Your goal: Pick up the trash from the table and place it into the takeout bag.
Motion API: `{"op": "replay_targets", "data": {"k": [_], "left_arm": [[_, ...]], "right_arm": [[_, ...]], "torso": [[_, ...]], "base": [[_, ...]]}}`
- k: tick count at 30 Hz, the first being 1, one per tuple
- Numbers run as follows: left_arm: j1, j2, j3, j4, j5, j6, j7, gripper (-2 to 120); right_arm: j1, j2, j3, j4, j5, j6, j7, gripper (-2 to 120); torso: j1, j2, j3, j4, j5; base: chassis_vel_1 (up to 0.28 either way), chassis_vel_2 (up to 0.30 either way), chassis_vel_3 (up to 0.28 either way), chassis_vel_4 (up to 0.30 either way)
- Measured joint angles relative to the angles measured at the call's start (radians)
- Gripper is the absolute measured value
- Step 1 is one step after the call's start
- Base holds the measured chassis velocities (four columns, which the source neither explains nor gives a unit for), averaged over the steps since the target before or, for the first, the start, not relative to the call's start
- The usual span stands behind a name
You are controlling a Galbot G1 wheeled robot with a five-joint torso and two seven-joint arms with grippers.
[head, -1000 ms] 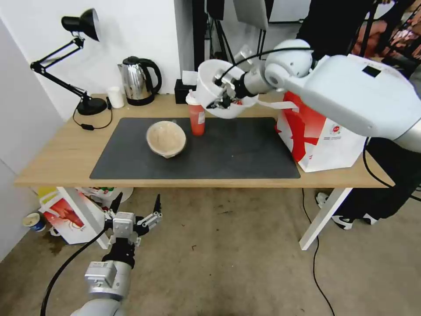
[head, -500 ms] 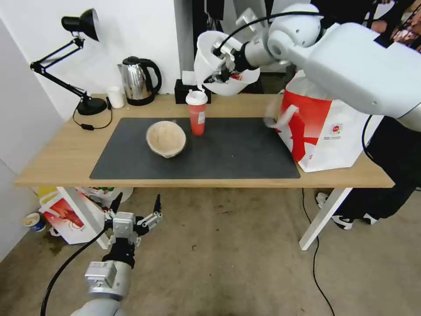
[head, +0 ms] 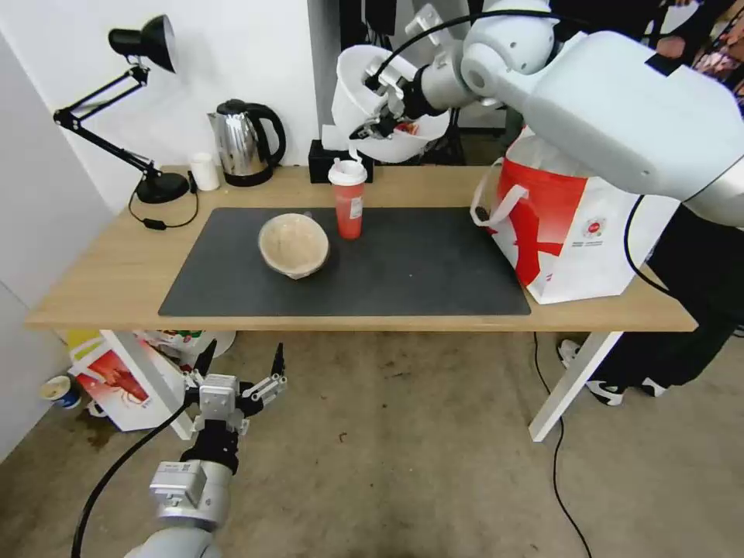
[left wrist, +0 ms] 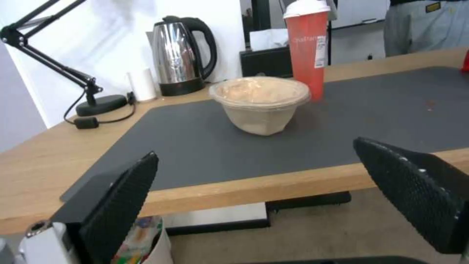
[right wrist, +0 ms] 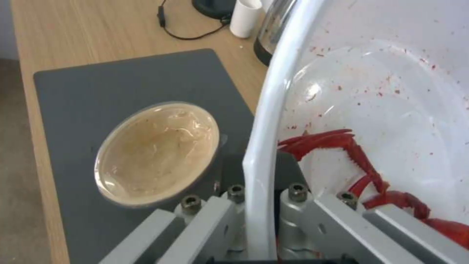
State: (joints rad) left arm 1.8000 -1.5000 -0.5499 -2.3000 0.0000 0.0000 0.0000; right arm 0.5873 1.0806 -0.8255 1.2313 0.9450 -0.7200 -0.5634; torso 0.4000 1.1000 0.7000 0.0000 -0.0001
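My right gripper (head: 385,110) is shut on the rim of the wide white bowl (head: 353,81) and holds it tilted high above the table's (head: 108,263) back edge, left of the takeout bag (head: 573,232). In the right wrist view the gripper (right wrist: 256,220) pinches the bowl (right wrist: 391,91), with red crayfish scraps (right wrist: 351,154) inside. The red lidded cup (head: 348,200) and the beige lidded bowl (head: 294,245) stand on the dark mat (head: 403,271). My left gripper (head: 242,353) hangs open below the table's front edge, its fingers (left wrist: 122,205) spread wide before the beige bowl (left wrist: 260,99) and the cup (left wrist: 307,47).
A black desk lamp (head: 147,46), a steel kettle (head: 246,143), a small white cup (head: 205,170) and a black tissue box (head: 325,159) line the table's back. A red-and-white package (head: 116,380) sits on the floor under the left end. A person stands behind the bag.
My right gripper has carried the white bowl upward and slightly left. The bag's handle, which swung loose, now hangs still. The left arm has not moved.
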Motion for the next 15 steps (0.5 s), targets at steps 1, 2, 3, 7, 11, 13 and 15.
{"op": "replay_targets", "data": {"k": [1, 2, 3, 7, 11, 13, 15], "left_arm": [[0.0, 0.0, 0.0, 0.0, 0.0, 0.0, 0.0, 100], [0.0, 0.0, 0.0, 0.0, 0.0, 0.0, 0.0, 100], [0.0, 0.0, 0.0, 0.0, 0.0, 0.0, 0.0, 100], [0.0, 0.0, 0.0, 0.0, 0.0, 0.0, 0.0, 100], [0.0, 0.0, 0.0, 0.0, 0.0, 0.0, 0.0, 100], [0.0, 0.0, 0.0, 0.0, 0.0, 0.0, 0.0, 100], [0.0, 0.0, 0.0, 0.0, 0.0, 0.0, 0.0, 100]], "right_arm": [[0.0, -0.002, 0.0, 0.0, -0.001, 0.0, 0.0, 0], [0.0, -0.002, 0.0, 0.0, -0.001, 0.0, 0.0, 0], [0.0, -0.005, 0.0, 0.001, -0.002, 0.0, -0.001, 0], [0.005, -0.014, 0.0, 0.001, -0.004, 0.0, -0.003, 0], [0.018, -0.024, 0.0, -0.004, -0.005, 0.0, -0.003, 0], [0.027, -0.033, -0.001, -0.006, -0.005, 0.0, -0.003, 0], [0.032, -0.039, -0.002, -0.006, -0.005, 0.0, -0.003, 0]], "torso": [[0.0, 0.0, 0.0, 0.0, 0.0], [0.0, 0.0, 0.0, 0.0, 0.0], [0.0, 0.0, 0.0, 0.0, 0.0001], [0.0, 0.0, 0.0, -0.0002, 0.0002], [0.0, 0.0, 0.0, 0.0, 0.0], [0.0, 0.0, 0.0, 0.0, 0.0001], [0.0, 0.0, 0.0, 0.0, 0.0001]], "base": [[0.0, 0.0, 0.0, 0.0], [0.0, 0.0, 0.0, 0.0], [0.0, 0.0, 0.0, 0.0], [0.0, 0.0, 0.0, 0.0], [0.0, 0.0, 0.0, 0.0], [0.0, 0.0, 0.0, 0.0], [0.0, 0.0, 0.0, 0.0]]}}
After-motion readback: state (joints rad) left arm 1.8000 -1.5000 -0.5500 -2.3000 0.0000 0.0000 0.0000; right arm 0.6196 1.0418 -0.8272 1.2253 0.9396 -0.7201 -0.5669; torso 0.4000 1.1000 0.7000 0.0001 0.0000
